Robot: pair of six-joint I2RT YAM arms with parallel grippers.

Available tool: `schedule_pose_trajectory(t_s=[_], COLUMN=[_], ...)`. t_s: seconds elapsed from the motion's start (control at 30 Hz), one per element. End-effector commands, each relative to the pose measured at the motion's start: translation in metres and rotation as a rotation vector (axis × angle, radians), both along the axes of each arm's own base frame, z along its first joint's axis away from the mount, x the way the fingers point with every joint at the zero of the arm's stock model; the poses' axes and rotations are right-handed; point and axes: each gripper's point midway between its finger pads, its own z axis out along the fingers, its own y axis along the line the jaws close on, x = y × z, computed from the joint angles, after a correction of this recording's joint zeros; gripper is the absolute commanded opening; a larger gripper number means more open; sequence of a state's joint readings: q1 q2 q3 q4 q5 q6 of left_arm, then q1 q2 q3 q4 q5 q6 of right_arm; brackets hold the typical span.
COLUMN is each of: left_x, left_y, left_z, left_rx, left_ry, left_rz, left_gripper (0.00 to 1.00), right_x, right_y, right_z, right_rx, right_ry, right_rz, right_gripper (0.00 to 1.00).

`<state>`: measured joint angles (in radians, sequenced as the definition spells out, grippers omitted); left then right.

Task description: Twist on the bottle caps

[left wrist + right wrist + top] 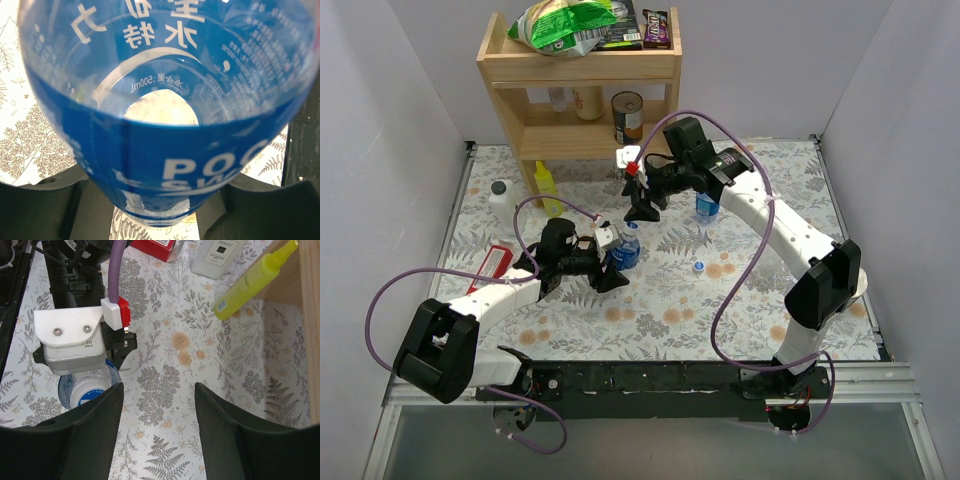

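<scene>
A clear bottle with a blue label band (627, 252) stands at mid-table, held in my left gripper (617, 264). In the left wrist view the bottle (165, 125) fills the frame between the dark fingers (55, 210). My right gripper (642, 207) hangs open and empty just behind that bottle. In the right wrist view the gripper (159, 390) is over bare cloth, and the bottle's pale top (86, 392) shows at the left, partly hidden by the left wrist camera. A second blue-labelled bottle (707, 205) stands by the right arm. One small blue cap (699, 267) lies on the cloth. The tall unlabelled bottle is not clearly in view.
A wooden shelf (578, 70) with snack bags and a can stands at the back. A yellow bottle (548, 188), also in the right wrist view (255, 277), and a white bottle (501, 200) stand at the left. A red box (494, 266) lies near the left arm.
</scene>
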<state>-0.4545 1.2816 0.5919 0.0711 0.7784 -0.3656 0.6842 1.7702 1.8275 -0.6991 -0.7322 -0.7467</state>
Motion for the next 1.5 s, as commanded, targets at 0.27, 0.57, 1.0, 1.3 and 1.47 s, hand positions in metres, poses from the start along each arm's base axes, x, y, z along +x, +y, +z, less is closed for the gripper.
schedule_pose_trajectory(t_s=[0.27,0.57,1.0,1.3,1.47], left_x=[0.008,0.009,0.01,0.01,0.01], left_y=[-0.002,-0.001,-0.001,-0.001,-0.001], left_z=[0.01,0.01,0.011,0.013,0.013], left_rx=[-0.032,-0.038,-0.043,-0.045,-0.046], left_ry=[-0.02,-0.023,-0.028,-0.035,-0.041], left_rz=[0.021,0.036,0.038,0.038,0.038], left_gripper=[0.0,0.0,0.0,0.0,0.0], right_x=[-0.005,-0.015,-0.035,-0.047,-0.047], right_y=[-0.002,-0.009,-0.008,-0.003,-0.003], right_z=[0.046,0.036,0.009,-0.009,-0.014], right_rx=[0.095,0.056,-0.007,-0.058,-0.07], right_ry=[-0.087,-0.063,0.028,0.049,0.061], right_rz=[-0.068,-0.032,0.021,0.045,0.04], right_gripper=[0.66,0.65,0.63,0.63,0.63])
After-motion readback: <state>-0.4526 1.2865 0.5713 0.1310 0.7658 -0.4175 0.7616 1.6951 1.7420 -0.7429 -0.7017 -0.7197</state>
